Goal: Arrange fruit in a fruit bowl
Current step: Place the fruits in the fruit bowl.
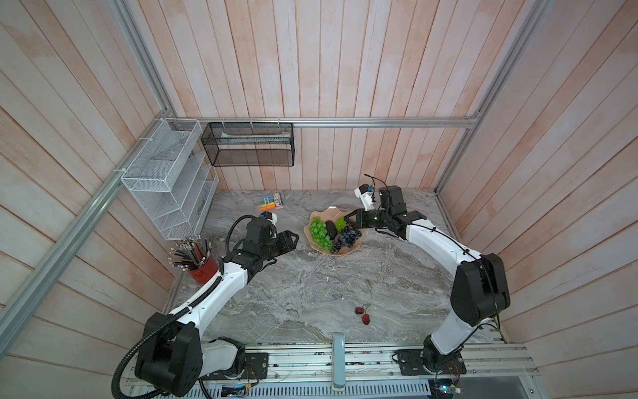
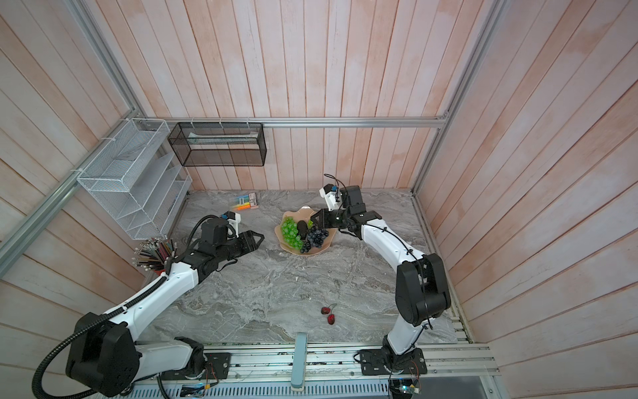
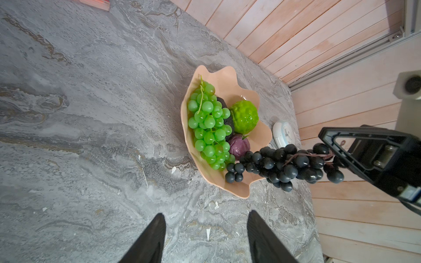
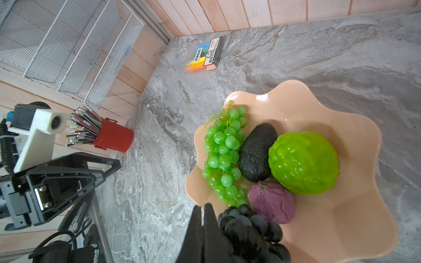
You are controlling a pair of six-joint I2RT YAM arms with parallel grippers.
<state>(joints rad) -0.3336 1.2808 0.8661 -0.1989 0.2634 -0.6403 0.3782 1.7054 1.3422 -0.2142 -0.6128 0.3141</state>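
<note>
Your right gripper (image 4: 202, 208) was clamped, jaws pressed together, on the stem of the dark purple grape bunch (image 3: 282, 164). It held the bunch at the side of the fruit bowl (image 4: 341, 227) nearest the right arm. The free end of the bunch lay over the bowl's scalloped rim (I could not tell whether those last grapes touched the dish).

Your left gripper (image 3: 205, 218) hung over the marble table (image 1: 310, 283) on the opposite side of the bowl, fingers apart, with nothing between them.

Four pieces were already in the bowl. The green grape bunch (image 4: 224, 154) lay along the side toward the left arm. The dark avocado (image 4: 257, 152) lay just beside it, touching the bumpy lime-green ball (image 4: 303, 162). The small purple ball (image 4: 271, 202) was tucked against both of them, next to the held grapes.

The red cherries (image 1: 362, 312) lay on the table near its front edge, well apart from the bowl and from both grippers.

A small white clock (image 3: 281, 133) sat just beyond the bowl. A red pencil cup (image 4: 112, 137) stood by the left wall, and a pack of sticky notes (image 4: 205, 55) lay near the back wall.
</note>
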